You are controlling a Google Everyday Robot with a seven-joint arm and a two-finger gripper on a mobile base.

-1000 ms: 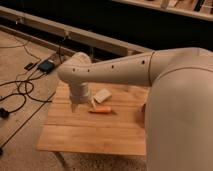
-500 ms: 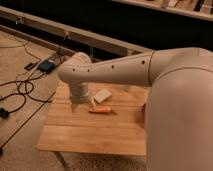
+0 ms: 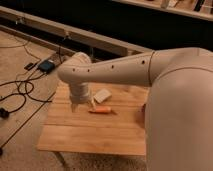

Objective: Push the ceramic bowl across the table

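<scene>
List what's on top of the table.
An orange object and a whitish block lie beside the end effector, well above the table; the arm covers its right side and part of a reddish object there.

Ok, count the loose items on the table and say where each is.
3 visible on the table: an orange stick near the middle, a whitish block behind it, a reddish object partly hidden by the arm at the right. The gripper hangs beside the stick. The arm hides the right side, so more may be there.

We are holding our gripper (image 3: 82,106) over the left half of the table (image 3: 90,136), a stick-like item (image 3: 102,110) lying just right of it and a block (image 3: 102,94) sitting behind that.
</scene>
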